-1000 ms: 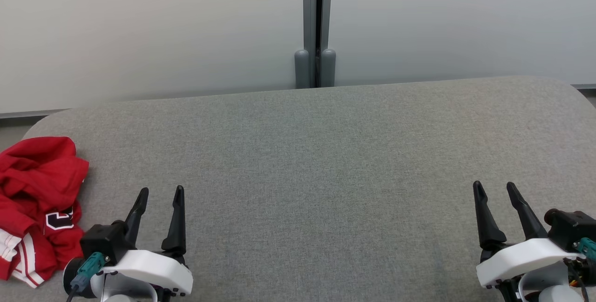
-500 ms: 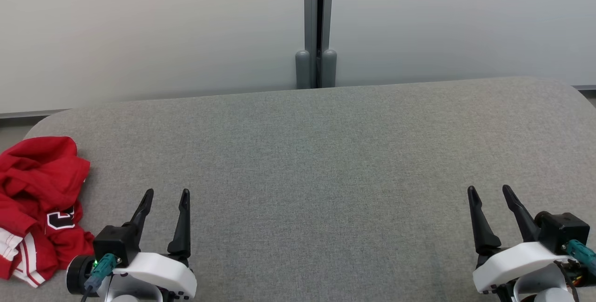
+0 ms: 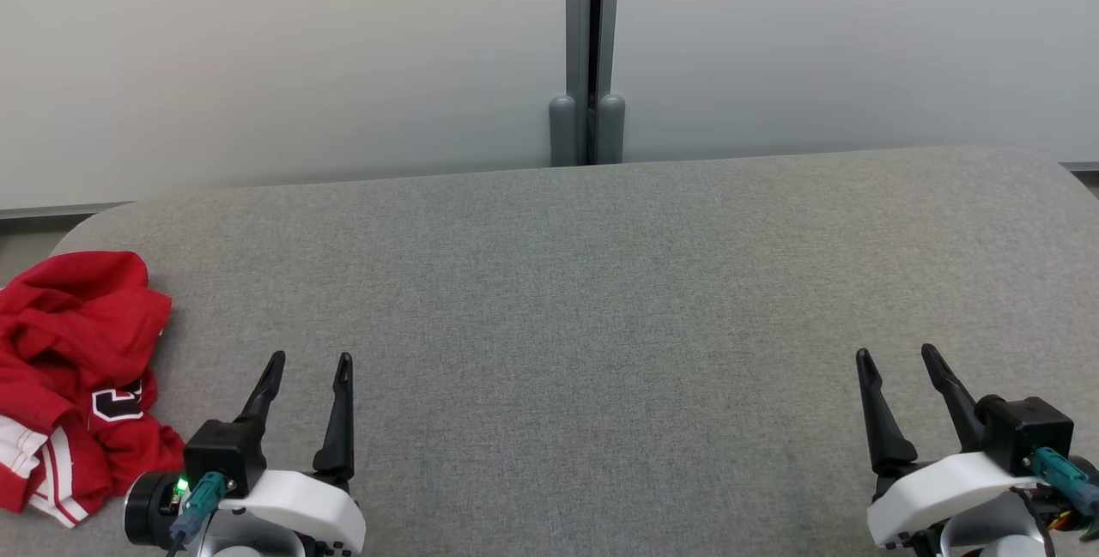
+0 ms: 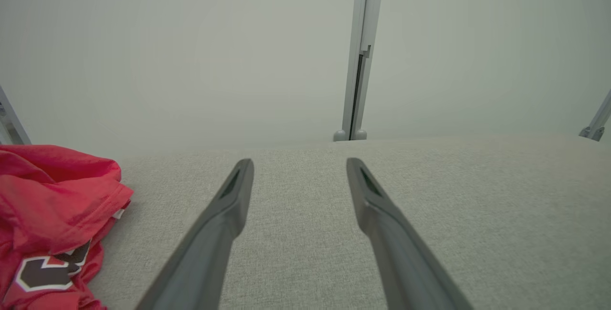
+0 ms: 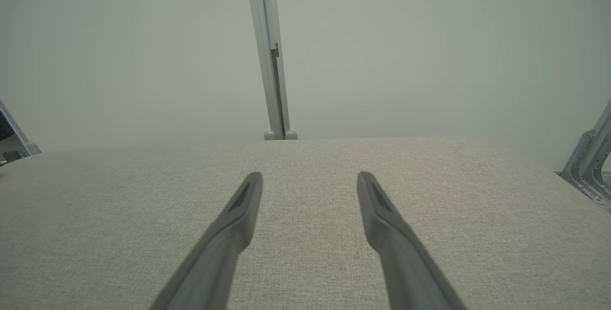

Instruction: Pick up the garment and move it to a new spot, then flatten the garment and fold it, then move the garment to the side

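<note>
both grippers have eased back a touch toward the robot. left gripper and right gripper stand spread wide, holding nothing, over the grey padded table. a crumpled red garment lies at the table's left end, near the left gripper. the left wrist view catches the garment; the right wrist view catches a metal bracket.

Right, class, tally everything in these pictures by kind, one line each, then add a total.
Garment: 1, red
Grippers: 2, left gripper and right gripper, jaws open
Table: 1, grey
Total: 4
</note>
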Tool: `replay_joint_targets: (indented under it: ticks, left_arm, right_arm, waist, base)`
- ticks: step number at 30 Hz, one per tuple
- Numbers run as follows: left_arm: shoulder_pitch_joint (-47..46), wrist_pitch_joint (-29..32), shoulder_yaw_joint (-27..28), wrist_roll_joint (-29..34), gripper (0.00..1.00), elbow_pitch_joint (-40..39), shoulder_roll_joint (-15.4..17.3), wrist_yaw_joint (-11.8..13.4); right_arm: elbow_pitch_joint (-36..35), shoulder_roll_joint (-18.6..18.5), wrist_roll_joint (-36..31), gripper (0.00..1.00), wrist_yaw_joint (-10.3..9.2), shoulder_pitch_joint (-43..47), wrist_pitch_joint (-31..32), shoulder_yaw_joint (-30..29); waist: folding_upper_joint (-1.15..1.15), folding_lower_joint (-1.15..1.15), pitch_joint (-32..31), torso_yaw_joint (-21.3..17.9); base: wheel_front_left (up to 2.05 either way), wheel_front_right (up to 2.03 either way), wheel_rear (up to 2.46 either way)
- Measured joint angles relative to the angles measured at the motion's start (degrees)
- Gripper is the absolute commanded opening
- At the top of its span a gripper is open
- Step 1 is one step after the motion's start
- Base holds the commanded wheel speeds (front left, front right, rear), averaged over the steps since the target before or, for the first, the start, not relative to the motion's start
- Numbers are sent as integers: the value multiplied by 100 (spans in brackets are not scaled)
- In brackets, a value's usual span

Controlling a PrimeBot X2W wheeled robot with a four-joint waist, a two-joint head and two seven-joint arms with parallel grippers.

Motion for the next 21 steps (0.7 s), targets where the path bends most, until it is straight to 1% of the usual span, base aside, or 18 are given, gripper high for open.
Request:
replay_joint_targets:
  ticks: [13,17,21]
  left_arm:
    - [-47,-25,29,-23,100,225,-43,-8]
    - [-125,-25,22,-31,100,290,-49,-7]
    - [-162,-26,41,-59,100,309,-53,-5]
  right_arm:
    - [30,18,-2,100,0,0,-30,-14]
    - [21,19,5,100,0,5,-29,-25]
    - [-36,3,-14,100,0,25,-19,-47]
  waist:
    - [0,0,-26,54]
    - [0,0,-15,134]
    - [0,0,-8,294]
  base:
    - [0,0,0]
    - [0,0,0]
    - [0,0,0]
